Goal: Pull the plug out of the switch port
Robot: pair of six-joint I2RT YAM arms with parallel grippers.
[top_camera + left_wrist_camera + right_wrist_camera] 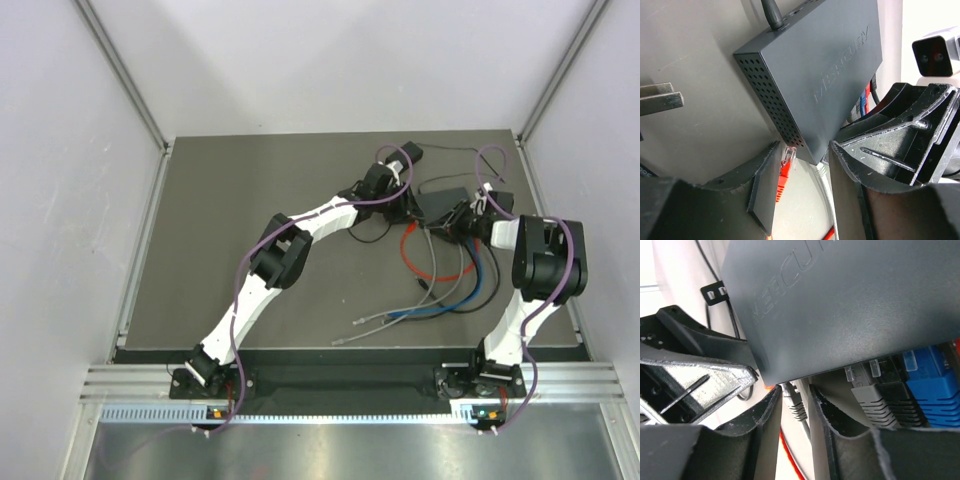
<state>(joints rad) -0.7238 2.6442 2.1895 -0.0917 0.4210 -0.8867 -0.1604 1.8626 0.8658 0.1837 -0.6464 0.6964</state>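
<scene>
The switch (440, 203) is a flat dark grey box (825, 65) (850, 300) at the table's back right. My left gripper (408, 205) (802, 165) straddles its left corner, one fingertip on each side. A red plug (785, 167) lies loose beside the left finger, out of any port. At the end port a grey plug (797, 405) (822, 170) is still seated. My right gripper (462, 222) (792, 410) straddles this plug, its fingers close on both sides with thin gaps showing.
More plugs sit in the port row: grey (875, 395), black (900, 397), blue (935, 390). Their cables (470, 285) and the red cable (408, 255) trail toward the near edge. A black adapter block (410, 153) with a thin cord lies behind.
</scene>
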